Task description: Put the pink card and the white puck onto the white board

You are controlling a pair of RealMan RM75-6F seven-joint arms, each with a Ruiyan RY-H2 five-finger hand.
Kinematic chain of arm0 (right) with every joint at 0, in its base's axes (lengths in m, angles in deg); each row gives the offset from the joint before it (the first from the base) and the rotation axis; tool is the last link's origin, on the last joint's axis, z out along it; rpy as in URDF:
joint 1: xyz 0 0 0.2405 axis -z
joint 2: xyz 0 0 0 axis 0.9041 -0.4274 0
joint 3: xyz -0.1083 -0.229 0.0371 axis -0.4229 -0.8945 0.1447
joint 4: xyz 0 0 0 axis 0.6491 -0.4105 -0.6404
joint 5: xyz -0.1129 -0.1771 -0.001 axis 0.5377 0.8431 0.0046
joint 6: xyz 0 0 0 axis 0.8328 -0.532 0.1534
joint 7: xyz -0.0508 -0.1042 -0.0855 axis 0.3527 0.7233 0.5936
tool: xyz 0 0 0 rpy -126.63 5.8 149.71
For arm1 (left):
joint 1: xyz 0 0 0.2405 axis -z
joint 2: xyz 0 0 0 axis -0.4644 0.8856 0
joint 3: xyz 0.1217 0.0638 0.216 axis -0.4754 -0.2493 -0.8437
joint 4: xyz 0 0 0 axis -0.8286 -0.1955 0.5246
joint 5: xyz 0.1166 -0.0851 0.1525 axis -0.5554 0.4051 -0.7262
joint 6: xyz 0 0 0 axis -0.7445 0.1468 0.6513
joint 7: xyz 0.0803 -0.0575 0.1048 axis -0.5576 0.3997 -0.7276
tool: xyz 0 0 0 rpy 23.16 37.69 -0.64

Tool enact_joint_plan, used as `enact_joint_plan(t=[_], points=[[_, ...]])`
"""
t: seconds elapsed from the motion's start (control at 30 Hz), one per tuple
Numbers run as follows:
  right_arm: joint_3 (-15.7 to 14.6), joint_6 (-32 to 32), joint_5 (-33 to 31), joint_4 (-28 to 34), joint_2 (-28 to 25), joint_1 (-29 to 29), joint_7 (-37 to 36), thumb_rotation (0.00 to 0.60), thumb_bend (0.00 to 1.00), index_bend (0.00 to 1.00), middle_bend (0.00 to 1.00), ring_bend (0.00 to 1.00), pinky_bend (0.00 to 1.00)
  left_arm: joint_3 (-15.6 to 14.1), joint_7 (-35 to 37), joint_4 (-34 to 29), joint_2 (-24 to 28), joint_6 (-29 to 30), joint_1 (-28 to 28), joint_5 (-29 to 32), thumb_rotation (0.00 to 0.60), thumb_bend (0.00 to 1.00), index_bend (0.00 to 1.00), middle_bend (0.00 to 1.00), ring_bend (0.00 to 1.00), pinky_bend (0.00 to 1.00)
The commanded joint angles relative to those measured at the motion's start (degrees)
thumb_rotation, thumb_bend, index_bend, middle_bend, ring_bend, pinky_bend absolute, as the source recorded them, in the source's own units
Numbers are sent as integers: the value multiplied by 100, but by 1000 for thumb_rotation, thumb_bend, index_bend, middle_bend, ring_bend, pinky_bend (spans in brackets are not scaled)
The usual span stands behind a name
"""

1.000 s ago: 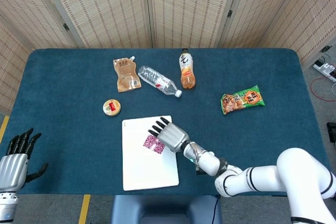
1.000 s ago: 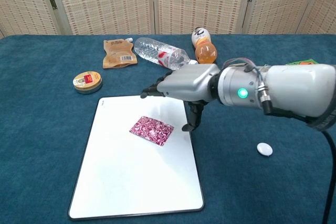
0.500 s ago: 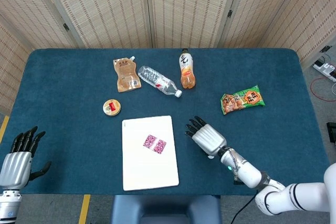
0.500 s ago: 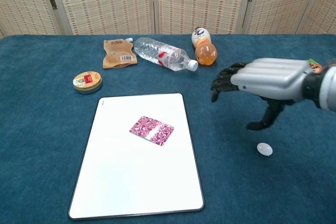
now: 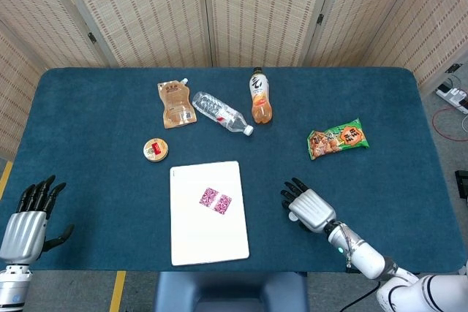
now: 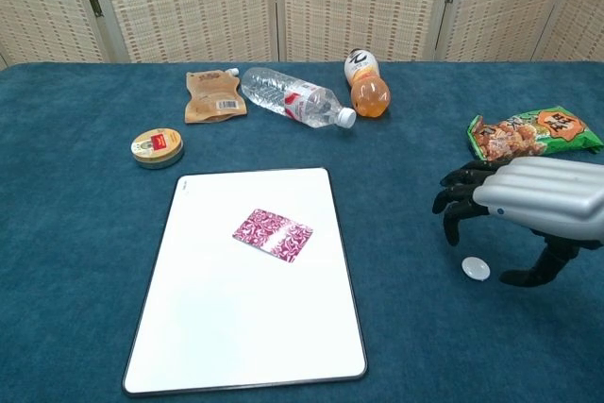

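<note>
White puck [image 6: 476,269] is lying on the cloth right of the white board [image 6: 198,327], directly beneath the right hand [image 6: 528,205], which is hovering empty (fingers spread, curving downward). Pink card [image 6: 273,234] is resting on the board.

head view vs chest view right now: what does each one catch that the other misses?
Only the head view shows the left hand, open and idle at the table's near left corner. Only the chest view shows the whole white puck lying on the cloth beneath the right hand's fingers; in the head view that hand partly hides it. Both show the pink card resting on the white board, the round tin, pouch, water bottle, orange drink bottle and snack bag.
</note>
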State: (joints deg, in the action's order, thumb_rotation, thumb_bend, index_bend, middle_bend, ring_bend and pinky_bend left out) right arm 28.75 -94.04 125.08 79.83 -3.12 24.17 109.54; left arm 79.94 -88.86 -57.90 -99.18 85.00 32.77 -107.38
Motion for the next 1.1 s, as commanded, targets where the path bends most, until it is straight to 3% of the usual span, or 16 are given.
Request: enact_joint_plan(t=[0.03,1.1], points=[[52,58,34,-86,51,52,-28,600,298,355,194,27,0,-5,9,4,1,-2,-4,4,600,316,140,27,62,0],[544,698,47,-534,315,254,0,600,299,422,202,32,0,-35,52,72,-11,-53,-4,31,600,316,141,27,62,0]])
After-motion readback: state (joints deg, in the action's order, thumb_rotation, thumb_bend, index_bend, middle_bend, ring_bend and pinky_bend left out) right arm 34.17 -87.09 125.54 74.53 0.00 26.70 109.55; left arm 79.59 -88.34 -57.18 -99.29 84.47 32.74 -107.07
